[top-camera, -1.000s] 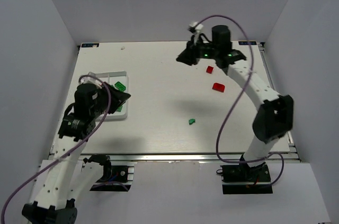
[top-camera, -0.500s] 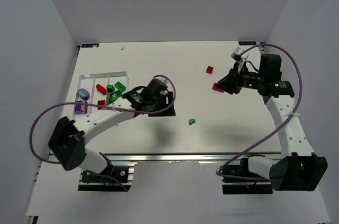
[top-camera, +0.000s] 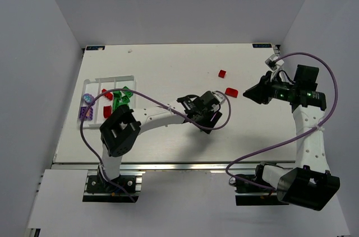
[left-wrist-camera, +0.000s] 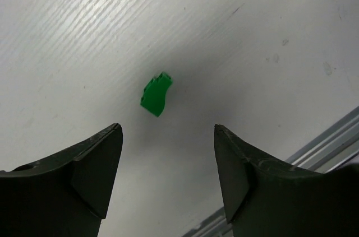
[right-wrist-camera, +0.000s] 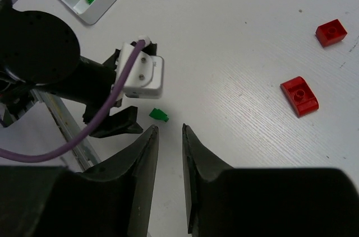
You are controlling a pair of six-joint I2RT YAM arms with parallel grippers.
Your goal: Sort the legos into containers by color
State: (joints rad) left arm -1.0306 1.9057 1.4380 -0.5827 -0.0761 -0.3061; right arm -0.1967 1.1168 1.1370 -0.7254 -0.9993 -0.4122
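Curved green plastic brick [left-wrist-camera: 156, 95], grained tabletop [left-wrist-camera: 235, 18]

Green brick [left-wrist-camera: 156, 94] alone on bare tabletop [left-wrist-camera: 263, 29], free room all round. Left gripper [left-wrist-camera: 167, 130] jaws spread wide, the gap in line with the brick, nothing in it. Left arm [top-camera: 157, 118] stretches from the left edge past mid-tabletop, barring that strip. Curved red brick [top-camera: 231, 92] and small red brick [top-camera: 222, 73] lie apart toward the far right corner. White tray [top-camera: 106, 78] fills the left edge.
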